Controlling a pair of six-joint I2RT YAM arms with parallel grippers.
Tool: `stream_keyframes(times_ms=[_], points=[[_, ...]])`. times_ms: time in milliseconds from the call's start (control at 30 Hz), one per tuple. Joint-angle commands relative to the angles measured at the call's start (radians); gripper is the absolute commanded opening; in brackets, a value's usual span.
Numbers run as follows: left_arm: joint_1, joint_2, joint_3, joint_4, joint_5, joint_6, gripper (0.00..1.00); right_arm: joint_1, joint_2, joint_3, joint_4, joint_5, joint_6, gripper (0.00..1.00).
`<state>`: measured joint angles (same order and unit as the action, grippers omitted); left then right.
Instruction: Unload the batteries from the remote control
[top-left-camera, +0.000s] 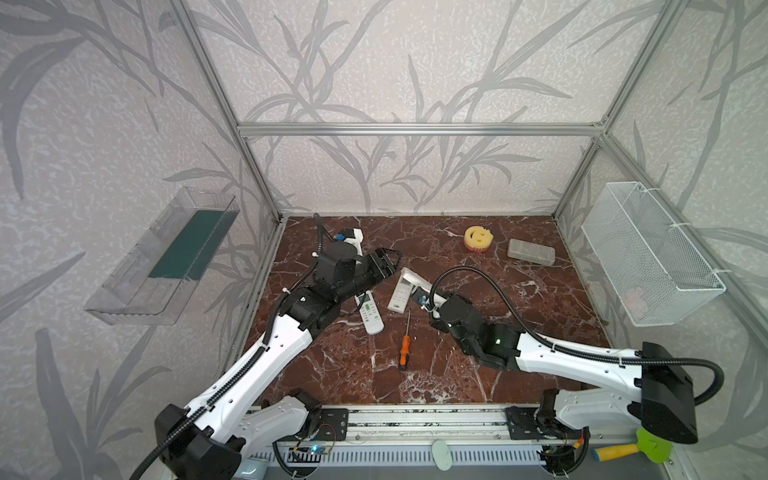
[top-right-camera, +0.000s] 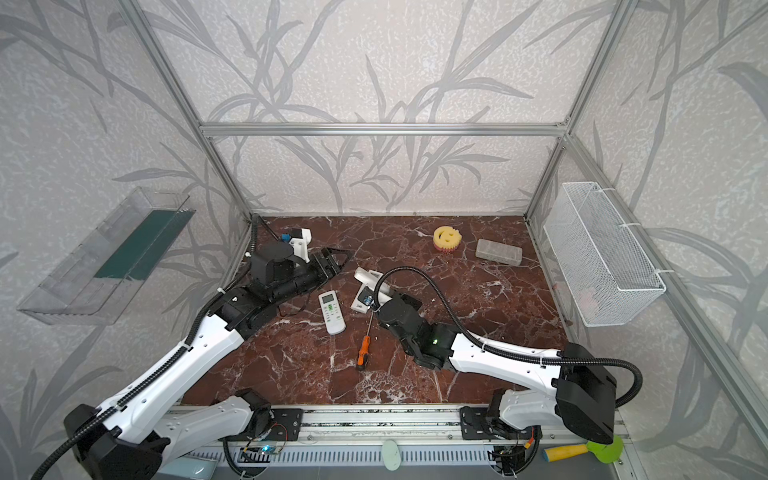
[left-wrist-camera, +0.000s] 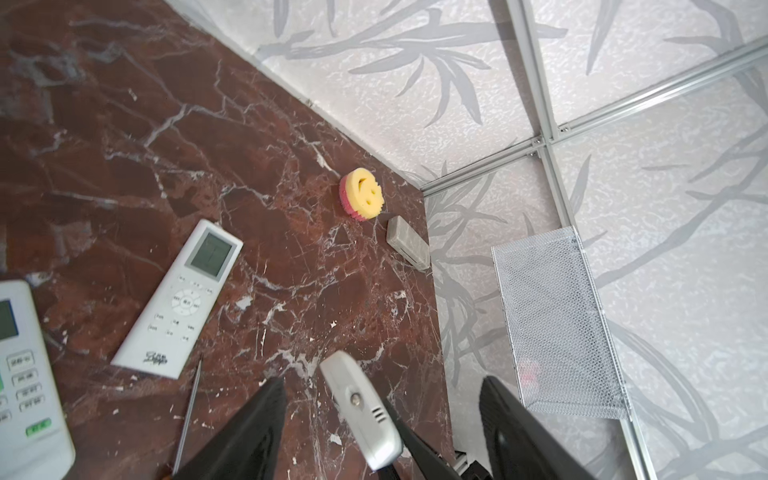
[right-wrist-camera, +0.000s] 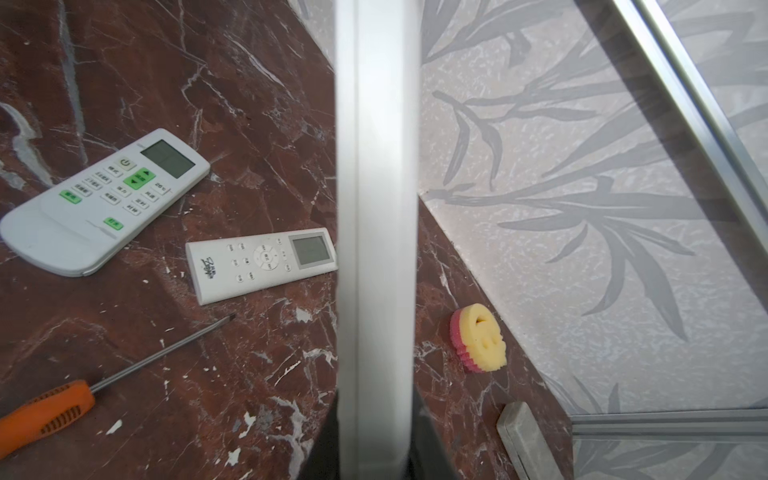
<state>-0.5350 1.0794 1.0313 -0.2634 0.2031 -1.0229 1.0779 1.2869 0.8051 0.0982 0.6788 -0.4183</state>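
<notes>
Remote (right-wrist-camera: 376, 208) gripped; batteries unseen.
My right pincer (right-wrist-camera: 376, 432) clamps it; my left pincer (left-wrist-camera: 384, 382) gapes at its free end. Skewed closing could wrench it loose.

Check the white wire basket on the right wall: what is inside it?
Through the mesh of the wire basket, only a pale pink object shows, low inside; too blurred to identify. The mesh may hide anything smaller.
</notes>
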Motion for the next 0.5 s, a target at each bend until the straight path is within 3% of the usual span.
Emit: stream_keyframes(times_ms=[0, 300, 467], points=[[-0.006, 0.011, -0.011, -0.069, 0.012, -0.134, 0.75, 0.014, 0.0, 0.015, 0.141, 0.067, -0.097, 0.1], [-0.006, 0.093, -0.016, 0.004, 0.143, -0.204, 0.7, 0.04, 0.022, 0.001, 0.151, 0.09, -0.165, 0.12], [-0.011, 0.14, -0.037, 0.06, 0.216, -0.268, 0.55, 0.045, 0.042, 0.019, 0.116, 0.079, -0.14, 0.14]])
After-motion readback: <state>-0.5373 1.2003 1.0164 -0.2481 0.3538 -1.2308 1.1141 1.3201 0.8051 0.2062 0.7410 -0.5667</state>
